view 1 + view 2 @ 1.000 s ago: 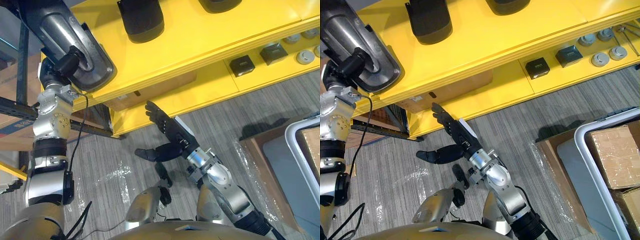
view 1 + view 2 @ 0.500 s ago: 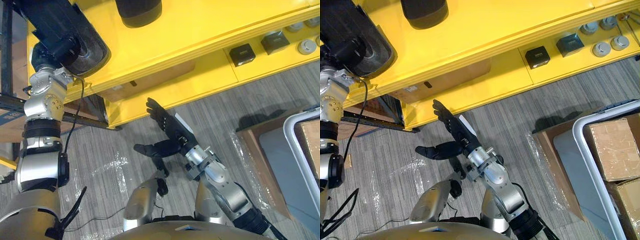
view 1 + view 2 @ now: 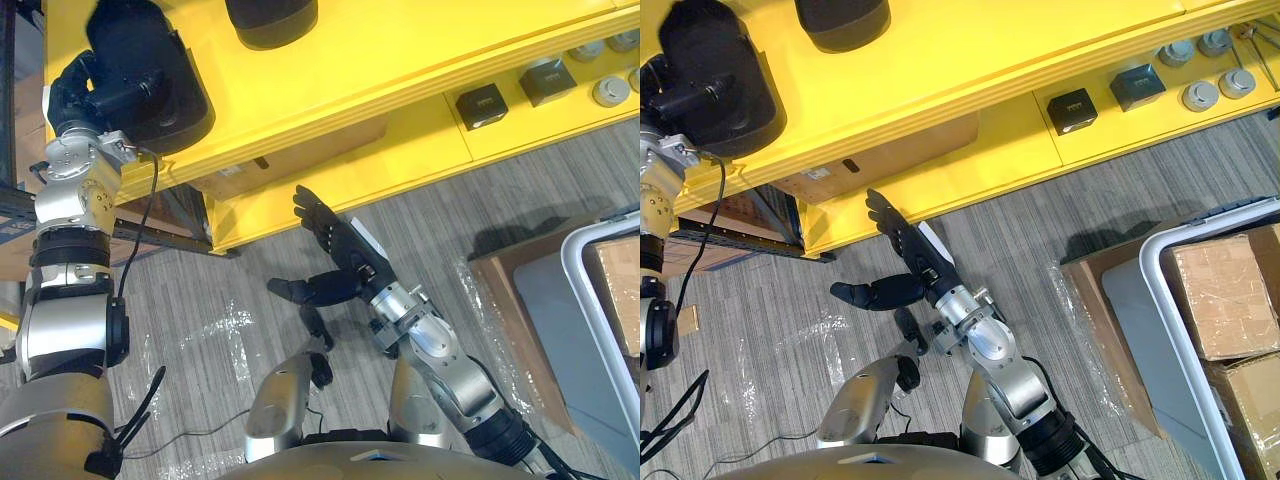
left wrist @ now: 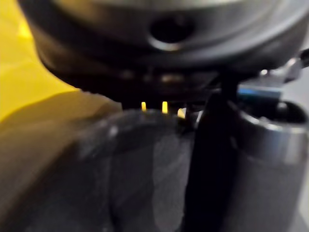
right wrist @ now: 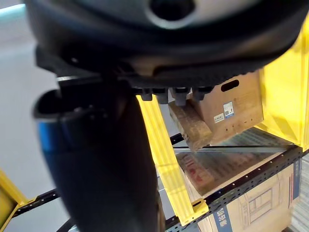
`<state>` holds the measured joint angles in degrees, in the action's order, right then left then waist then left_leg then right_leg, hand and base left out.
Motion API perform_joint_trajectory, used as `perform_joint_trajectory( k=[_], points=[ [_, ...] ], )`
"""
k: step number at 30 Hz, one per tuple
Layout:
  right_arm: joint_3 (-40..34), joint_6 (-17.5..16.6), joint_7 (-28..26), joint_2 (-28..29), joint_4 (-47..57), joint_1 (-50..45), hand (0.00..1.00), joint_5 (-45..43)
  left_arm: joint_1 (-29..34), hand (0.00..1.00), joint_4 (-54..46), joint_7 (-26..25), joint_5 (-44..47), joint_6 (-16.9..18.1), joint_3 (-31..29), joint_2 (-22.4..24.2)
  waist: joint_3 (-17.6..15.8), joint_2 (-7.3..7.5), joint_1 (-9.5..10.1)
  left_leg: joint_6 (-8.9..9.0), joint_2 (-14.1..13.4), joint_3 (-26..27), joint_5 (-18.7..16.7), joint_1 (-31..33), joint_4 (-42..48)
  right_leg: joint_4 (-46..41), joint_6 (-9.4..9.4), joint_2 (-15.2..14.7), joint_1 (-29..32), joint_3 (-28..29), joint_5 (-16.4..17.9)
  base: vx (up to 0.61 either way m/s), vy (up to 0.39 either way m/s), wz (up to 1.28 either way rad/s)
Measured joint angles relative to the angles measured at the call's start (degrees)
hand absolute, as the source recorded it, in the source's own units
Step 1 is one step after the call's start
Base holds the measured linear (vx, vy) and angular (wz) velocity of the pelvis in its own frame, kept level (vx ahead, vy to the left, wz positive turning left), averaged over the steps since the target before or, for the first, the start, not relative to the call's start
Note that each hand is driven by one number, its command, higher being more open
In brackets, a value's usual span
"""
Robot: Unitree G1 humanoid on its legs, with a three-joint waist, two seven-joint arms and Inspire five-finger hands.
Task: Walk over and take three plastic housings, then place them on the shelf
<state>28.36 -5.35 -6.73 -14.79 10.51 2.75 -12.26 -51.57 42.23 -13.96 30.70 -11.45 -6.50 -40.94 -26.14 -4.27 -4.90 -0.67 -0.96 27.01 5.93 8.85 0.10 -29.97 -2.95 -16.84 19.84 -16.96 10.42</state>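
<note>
Letting go of a dark plastic housing (image 3: 150, 60) on top of the yellow shelf (image 3: 400, 60).
Releases it with the left hand (image 3: 75, 90), fingers opening, at the shelf's left end, near a second housing (image 3: 270, 20) farther along the top; holds the right hand (image 3: 340, 255) spread flat, fingers straight, over the floor (image 3: 500, 210) just before the shelf's lower board.

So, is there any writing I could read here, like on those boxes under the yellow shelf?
White label on the cardboard box under the yellow shelf: print too small to read.
Red marks on the lower box: blurred, unreadable.
No other text can be read.
</note>
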Motion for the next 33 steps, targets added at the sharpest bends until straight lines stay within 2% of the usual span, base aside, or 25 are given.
perform_joint_trajectory(
  k=[6,16,20,22,23,24,26,27,29,31,33],
  points=[
    [-0.15,0.00,0.93,0.02,0.00,-0.11,1.00,-0.01,-0.38,1.00,0.06,-1.77,-2.08,0.30,0.23,0.00,-0.31,0.52,-0.13,-0.03,-0.04,-0.09,0.02,-0.70,-0.02,0.22,0.00,0.10,-0.82,-0.12,-0.01,0.03,-0.044,0.00],
    [0.09,-0.27,1.06,2.31,0.00,-2.86,1.00,0.10,-0.49,1.00,0.05,-5.53,-2.02,0.59,3.15,-0.10,-0.07,0.98,-0.38,-0.04,-0.73,-0.86,0.01,-3.94,-0.63,2.65,0.02,1.21,-5.51,-1.56,-0.19,0.04,-0.043,0.01],
    [0.20,-2.47,0.96,2.30,-0.02,-4.15,1.00,0.10,-0.50,1.00,-4.42,-7.84,-1.79,5.76,3.17,-0.86,0.07,1.15,-0.04,-0.04,-1.02,-1.26,0.03,-6.99,-2.12,5.40,-0.25,2.30,-9.68,-2.78,-0.83,0.06,-0.014,0.04],
    [0.14,-4.80,0.51,2.29,-0.02,-3.63,1.00,0.14,-0.35,1.00,-11.05,-8.70,-1.87,10.58,3.03,-1.43,0.21,1.37,0.44,-0.17,-1.09,-1.59,0.24,-8.71,-3.28,7.45,-0.67,3.06,-12.23,-3.72,-1.58,0.06,0.003,0.09],
    [0.10,-5.34,0.08,2.28,-0.02,-3.03,1.00,0.15,0.11,1.00,-14.13,-9.06,-2.04,11.87,2.48,-1.50,0.41,1.49,0.70,-0.19,-1.09,-1.59,0.29,-9.66,-3.80,8.34,-0.77,3.18,-13.40,-3.89,-1.77,0.10,0.033,0.02],
    [-0.35,-5.54,-1.16,2.09,-0.03,-1.56,1.00,0.16,3.41,1.00,-20.58,-9.74,-2.22,14.28,0.83,-1.50,3.30,1.56,0.88,-0.19,-1.08,-1.59,0.29,-10.07,-4.81,10.26,-1.06,3.74,-14.30,-4.42,-2.20,0.15,0.040,0.01],
    [-1.66,-7.46,-2.81,2.04,-0.04,-0.62,1.00,0.15,10.78,1.00,-28.43,-9.90,-4.63,16.87,-2.10,-0.28,7.56,1.59,1.46,-0.19,-1.31,-1.75,0.28,-10.90,-4.80,14.02,-1.65,4.46,-17.04,-5.05,-3.31,0.18,0.039,0.05],
    [-2.15,-7.90,-2.95,2.03,-0.04,-0.41,1.00,0.17,12.39,1.00,-29.77,-9.90,-4.97,17.34,-2.92,0.46,8.32,1.68,1.74,-0.18,-1.33,-1.87,0.28,-11.42,-4.80,14.80,-1.78,4.65,-18.06,-5.24,-3.44,0.15,0.018,0.15],
    [-3.85,-9.04,-2.99,1.70,-0.14,0.74,1.00,0.30,20.28,1.00,-34.41,-9.66,-6.19,18.96,-6.77,4.54,11.56,1.76,2.20,-0.12,-1.45,-3.13,0.23,-12.66,-4.81,17.54,-2.21,5.17,-21.44,-7.14,-3.97,0.13,-0.013,0.29],
    [-5.26,-10.16,-3.31,1.08,-0.22,1.30,1.00,0.31,25.64,1.00,-38.12,-9.58,-6.36,19.01,-8.61,7.75,12.55,1.66,3.17,0.21,-1.64,-3.84,0.00,-13.49,-4.81,18.80,-2.21,5.59,-23.26,-8.00,-4.12,0.08,-0.025,0.22],
    [-8.17,-11.38,-4.62,0.37,-1.74,2.82,1.00,0.30,35.11,1.00,-43.61,-8.48,-6.38,19.20,-10.40,13.34,13.60,1.53,4.53,0.50,-1.98,-4.91,-0.20,-13.98,-4.82,21.29,-1.99,6.37,-25.51,-9.56,-4.79,0.01,-0.020,0.23]
  ],
)
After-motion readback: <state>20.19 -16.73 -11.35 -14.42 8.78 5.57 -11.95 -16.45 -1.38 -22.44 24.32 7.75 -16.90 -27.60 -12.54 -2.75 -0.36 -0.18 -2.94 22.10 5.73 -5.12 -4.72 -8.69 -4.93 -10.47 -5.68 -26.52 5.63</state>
